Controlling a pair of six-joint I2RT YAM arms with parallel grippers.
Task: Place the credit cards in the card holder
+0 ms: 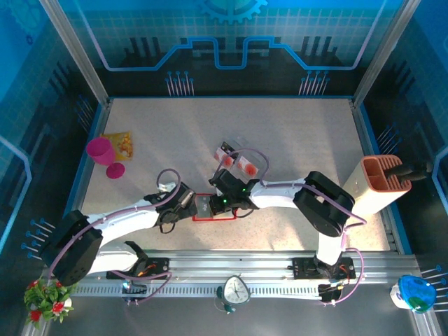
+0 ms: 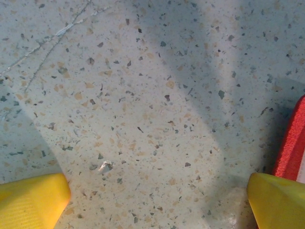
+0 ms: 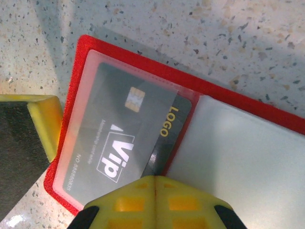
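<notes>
The card holder [image 3: 143,64] is a red wallet lying open on the table, also seen between both grippers [image 1: 210,218]. A dark credit card [image 3: 116,138] with a chip and "VIP" print lies flat in its left clear pocket, one corner sticking out toward the fold. My right gripper [image 3: 155,183] is shut, its tips over that corner. My left gripper [image 2: 155,205] is open just left of the wallet's red edge [image 2: 293,138], nothing between its fingers. Two small cards with red round marks [image 1: 225,150] [image 1: 246,165] lie behind the wallet.
A pink cup [image 1: 100,150], a pink lid [image 1: 115,170] and a yellow-orange packet [image 1: 117,143] sit at the left. An orange-brown two-slot rack [image 1: 381,182] stands at the right edge. A clear sleeve [image 1: 241,143] lies by the two cards.
</notes>
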